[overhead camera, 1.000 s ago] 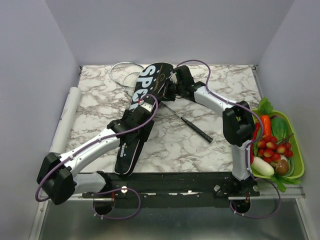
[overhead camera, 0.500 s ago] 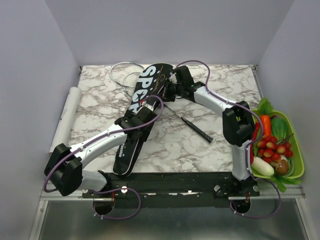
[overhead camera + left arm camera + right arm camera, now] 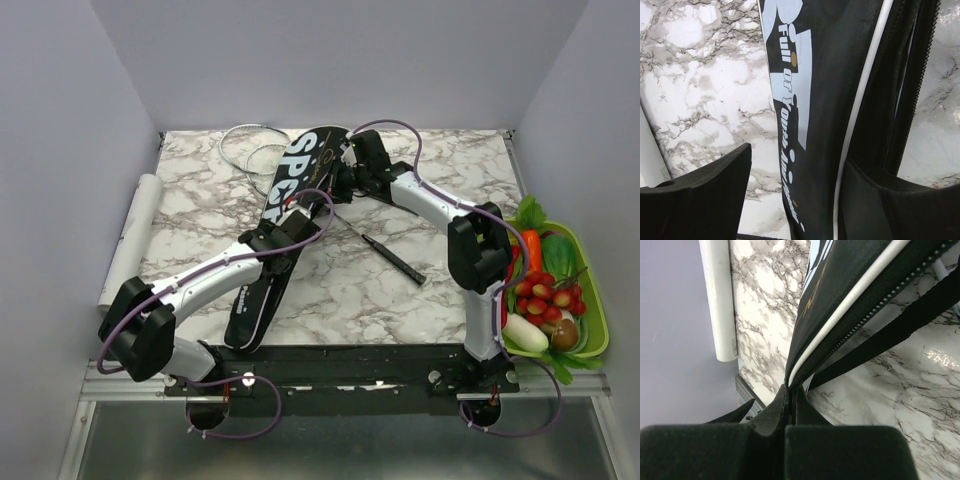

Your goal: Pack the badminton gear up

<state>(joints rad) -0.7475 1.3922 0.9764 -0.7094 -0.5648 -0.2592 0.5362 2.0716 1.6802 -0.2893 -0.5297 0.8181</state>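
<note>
White roll (image 3: pixel 130 235): lies along the left edge of the table (image 3: pixel 440 180), well apart from my jaws; I judge it no part of the packing

Left gripper (image 3: pixel 296 212): released, jaws spread wide and hanging low above the middle of the bag; I judge it is placed there to press or pinch the cloth flat while the other side is lifted

Bag (image 3: pixel 255 305): long and black, lying slantwise from the near left to the far middle, white lettering up; in my left wrist view its lettered face and white piping run straight between my fingers (image 3: pixel 705 200), one out over the marble and the other over the zip side; I cannot tell whether either touches the cloth

Hoop (image 3: pixel 245 150): pale loop of a racket on the marble just beside the bag's far end, on its left, outside the bag

Right gripper (image 3: pixel 335 182): clenched on the bag's right edge near its wide far end; my right wrist view shows the piped seam and zip teeth pinched at the fingertips and the panel rising away from them, so I judge I am holding the mouth up to make room for a racket

Handle (image 3: pixel 392 258): black grip on a thin shaft, bare on the marble to the right of the bag, running from under my right gripper toward the near right; not yet packed

Basket (image 3: pixel 598 310): green, full of vegetables, off the table's right edge beside my right arm
</note>
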